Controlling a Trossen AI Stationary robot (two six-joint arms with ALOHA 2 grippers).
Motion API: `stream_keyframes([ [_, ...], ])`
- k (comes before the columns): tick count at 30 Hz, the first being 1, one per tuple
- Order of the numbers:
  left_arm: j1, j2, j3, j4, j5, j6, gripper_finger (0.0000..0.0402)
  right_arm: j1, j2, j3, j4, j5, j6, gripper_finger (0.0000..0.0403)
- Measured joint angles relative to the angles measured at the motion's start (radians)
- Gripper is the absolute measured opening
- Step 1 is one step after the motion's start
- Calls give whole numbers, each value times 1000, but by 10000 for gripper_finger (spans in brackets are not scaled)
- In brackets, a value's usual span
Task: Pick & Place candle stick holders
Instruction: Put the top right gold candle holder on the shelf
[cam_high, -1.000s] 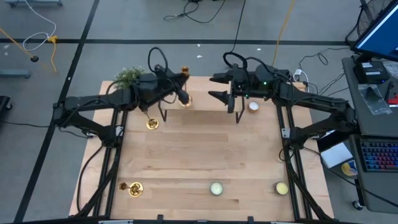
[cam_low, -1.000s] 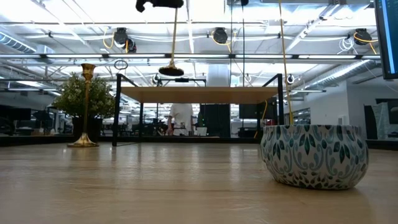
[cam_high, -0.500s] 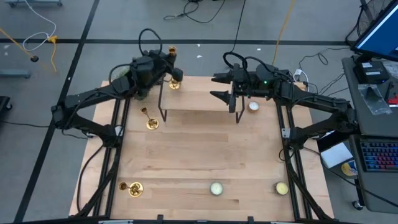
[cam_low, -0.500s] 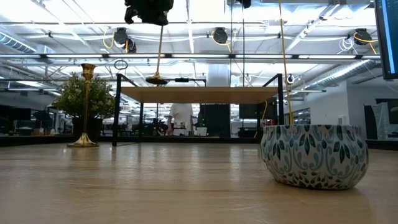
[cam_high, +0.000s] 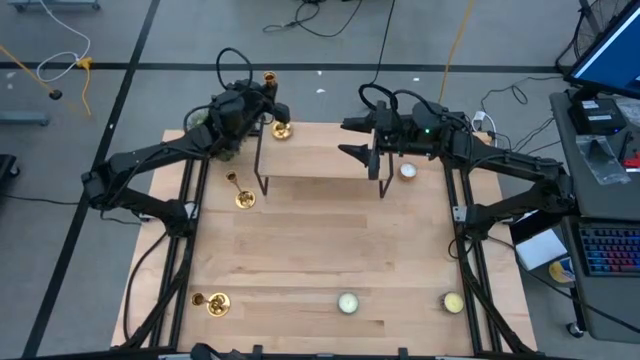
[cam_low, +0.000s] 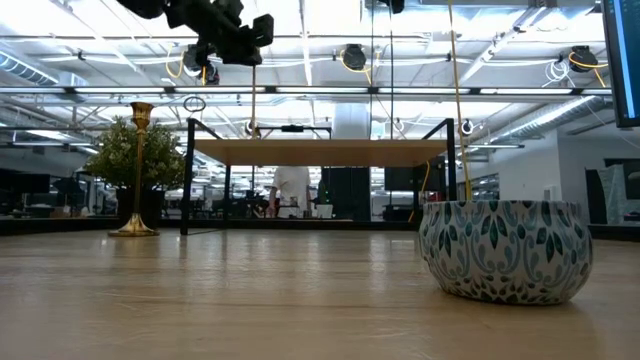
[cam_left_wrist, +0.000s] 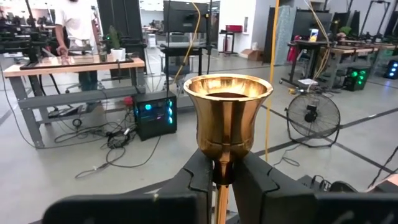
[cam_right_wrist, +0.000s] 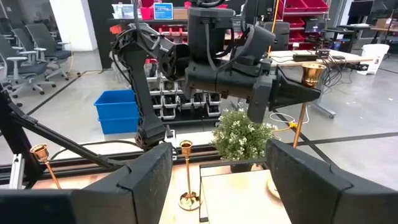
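Observation:
My left gripper (cam_high: 267, 97) is shut on a tall brass candlestick (cam_high: 276, 110), high over the far left corner of the small wooden shelf (cam_high: 320, 160). The candlestick's round base (cam_low: 252, 130) is level with the shelf top; I cannot tell whether it touches. A second candlestick (cam_high: 238, 195) stands on its base left of the shelf, and a third (cam_high: 215, 303) stands at the near left. My right gripper (cam_high: 352, 138) is open and empty over the shelf's right end. My left gripper pinches the candlestick's thin stem (cam_left_wrist: 219, 190) between its two fingers (cam_left_wrist: 198, 180), right under the flared cup (cam_left_wrist: 227, 109). The fingers come level, from the table's left, across the stem. The candlestick hangs nearly upright below the fingers, base down.
A green plant (cam_high: 205, 122) stands at the far left corner, close behind my left arm. Tealights lie on the table (cam_high: 347, 302), (cam_high: 453, 302), (cam_high: 408, 170). A patterned bowl (cam_low: 505, 250) shows near the low camera. Bare wood lies in the table's middle.
My left gripper has carried the candlestick from over the shelf's front toward the table's far left and down. The candlestick has stayed nearly upright, and its base has sunk to about shelf-top level. My right gripper has stayed open.

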Motion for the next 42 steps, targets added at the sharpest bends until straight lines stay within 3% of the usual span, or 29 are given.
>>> stream_keyframes([
  [6,3,0,0,-8,2,-2,51,-5,0,0,0,0,0,250],
  [13,2,-1,0,-51,4,2,41,-20,0,0,0,1,7,249],
  [22,2,0,0,-63,3,1,82,-19,0,0,0,0,7,249],
  [42,2,0,0,-61,0,1,86,-19,0,1,0,0,26,249],
])
